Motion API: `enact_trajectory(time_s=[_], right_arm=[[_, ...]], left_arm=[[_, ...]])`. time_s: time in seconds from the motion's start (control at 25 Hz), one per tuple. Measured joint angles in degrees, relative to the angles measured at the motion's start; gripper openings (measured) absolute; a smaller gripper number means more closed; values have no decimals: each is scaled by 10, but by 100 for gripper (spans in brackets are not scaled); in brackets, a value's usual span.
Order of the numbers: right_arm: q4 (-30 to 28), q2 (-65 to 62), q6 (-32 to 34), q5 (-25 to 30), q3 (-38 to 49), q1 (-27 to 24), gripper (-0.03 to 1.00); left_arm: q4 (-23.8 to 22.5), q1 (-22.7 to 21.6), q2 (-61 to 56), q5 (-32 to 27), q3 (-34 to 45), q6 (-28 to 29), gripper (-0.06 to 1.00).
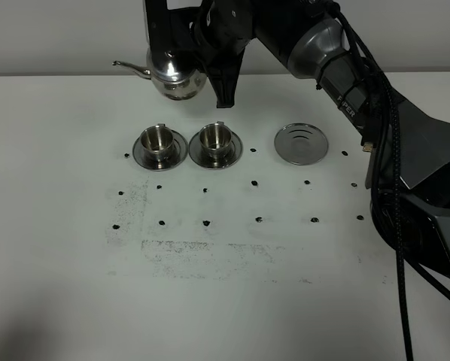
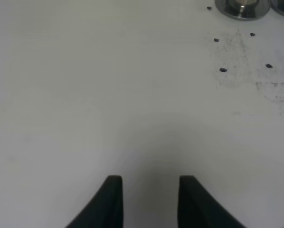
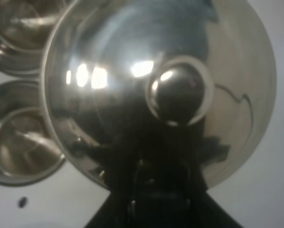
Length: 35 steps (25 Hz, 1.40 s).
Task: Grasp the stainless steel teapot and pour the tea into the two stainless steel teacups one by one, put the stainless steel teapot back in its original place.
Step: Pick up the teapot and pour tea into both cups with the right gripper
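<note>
White worktop (image 1: 210,301): right claw (image 1: 223,90) grips the teapot (image 1: 178,75) aloft behind two seemingly empty teacups (image 1: 158,139), disc (image 1: 301,142) bare, left claw (image 2: 149,199) partly open, empty; pouring and return remain.

Polished, mirror-shiny steel: teapot (image 1: 176,75), both teacups (image 1: 156,138), saucers (image 1: 180,153), ringed disc (image 1: 301,142). Matt white table (image 1: 232,301), scuffed and speckled with dark marks.

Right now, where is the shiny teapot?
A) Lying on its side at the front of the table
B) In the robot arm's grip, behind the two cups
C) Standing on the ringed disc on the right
B: the right gripper holds the teapot by its handle behind the two teacups, and the ringed disc has nothing on it.
</note>
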<state>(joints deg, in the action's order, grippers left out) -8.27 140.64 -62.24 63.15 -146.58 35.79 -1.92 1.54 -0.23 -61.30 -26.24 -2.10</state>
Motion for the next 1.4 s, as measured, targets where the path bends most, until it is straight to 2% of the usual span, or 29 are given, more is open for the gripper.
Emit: enact_trajectory(time_s=[0.24, 0.52, 0.76, 1.0, 1.4], right_arm=[[-1, 5, -55, -9, -2, -13, 22], [-5, 24, -149, -18, -3, -24, 22], [-7, 28, -180, -42, -3, -25, 22], [-7, 28, -267, -52, -3, -25, 22], [-31, 28, -307, -59, -3, -25, 22]], left_arm=[[0, 0, 0, 0, 0, 0, 28], [0, 0, 0, 0, 0, 0, 28], [0, 0, 0, 0, 0, 0, 28], [0, 0, 0, 0, 0, 0, 28], [0, 0, 0, 1, 0, 0, 28]])
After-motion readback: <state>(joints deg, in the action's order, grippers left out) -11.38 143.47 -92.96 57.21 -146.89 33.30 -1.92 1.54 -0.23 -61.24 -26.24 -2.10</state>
